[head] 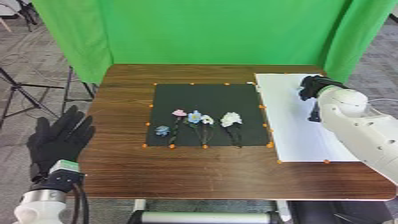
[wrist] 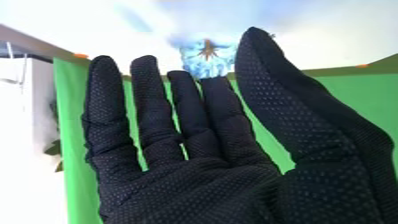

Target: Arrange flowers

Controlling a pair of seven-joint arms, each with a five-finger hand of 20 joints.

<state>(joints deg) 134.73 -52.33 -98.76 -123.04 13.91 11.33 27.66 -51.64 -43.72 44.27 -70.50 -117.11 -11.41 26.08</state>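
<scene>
Right hand, mine, at white sheet: fingers straight, partly spread, thumb apart. Pale blue flower at fingertips; cannot tell whether touched. On black mat, left to right: blue bloom, pink flower, light-blue flower, small white flower, larger white flower. Left hand spread, beside table.

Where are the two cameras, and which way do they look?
Head view: on the robot's head, looking forward and down at the table; left hand and right hand show.
Right wrist view: on the right wrist, looking out along that gloved hand toward a blue flower.
Both share the right hand, green curtain and white board.
</scene>
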